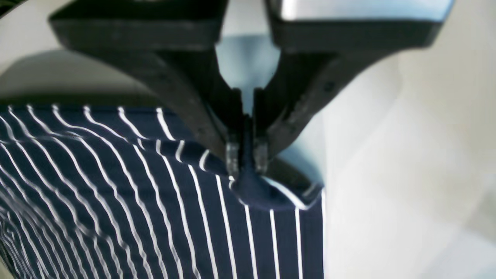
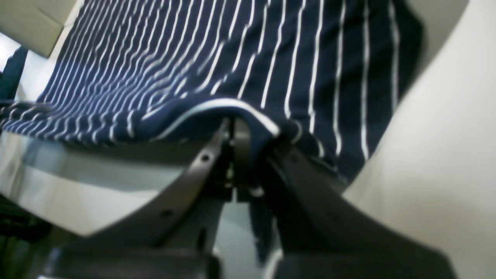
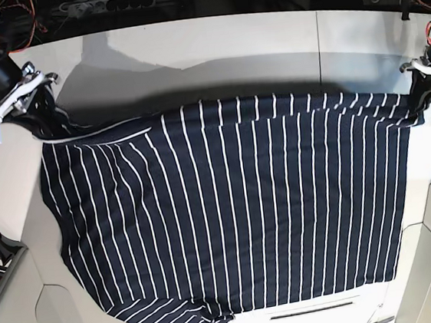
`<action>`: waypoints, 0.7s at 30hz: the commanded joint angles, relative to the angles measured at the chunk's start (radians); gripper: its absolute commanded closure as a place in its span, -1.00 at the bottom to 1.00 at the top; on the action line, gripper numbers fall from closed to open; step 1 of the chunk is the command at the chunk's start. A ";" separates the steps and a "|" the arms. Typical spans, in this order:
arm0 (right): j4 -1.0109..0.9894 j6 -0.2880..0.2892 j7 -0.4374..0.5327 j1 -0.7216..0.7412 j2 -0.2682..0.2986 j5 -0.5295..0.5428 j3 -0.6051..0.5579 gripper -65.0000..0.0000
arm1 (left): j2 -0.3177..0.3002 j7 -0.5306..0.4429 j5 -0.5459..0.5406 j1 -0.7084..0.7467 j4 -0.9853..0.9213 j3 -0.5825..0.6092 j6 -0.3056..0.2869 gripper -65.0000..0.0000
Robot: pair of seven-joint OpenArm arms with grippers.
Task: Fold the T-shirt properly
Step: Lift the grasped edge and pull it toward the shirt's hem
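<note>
1. I see bare table (image 3: 211,46) behind the shirt's (image 3: 236,213) far edge, open for passing.
2. The stretched shirt covers the middle, spanning from pincer (image 3: 42,122) to pincer (image 3: 422,97).
3. Cables (image 3: 106,2) crowd the back edge.

Your base view looks straight down on the whole bench (image 3: 188,45) from high up, while each wrist view sits close behind its own tool, facing the striped T-shirt (image 3: 235,206) edge all three share.
</note>
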 commanded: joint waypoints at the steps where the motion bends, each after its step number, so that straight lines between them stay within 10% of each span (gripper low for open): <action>1: 0.002 0.002 0.028 0.021 0.011 0.017 -0.001 1.00 | -0.022 -0.025 -0.006 -0.022 0.012 -0.006 -0.005 1.00; 21: -0.582 0.007 0.089 0.567 0.077 -0.186 -0.189 1.00 | -0.023 -0.185 0.242 -0.378 -0.288 0.156 -0.005 1.00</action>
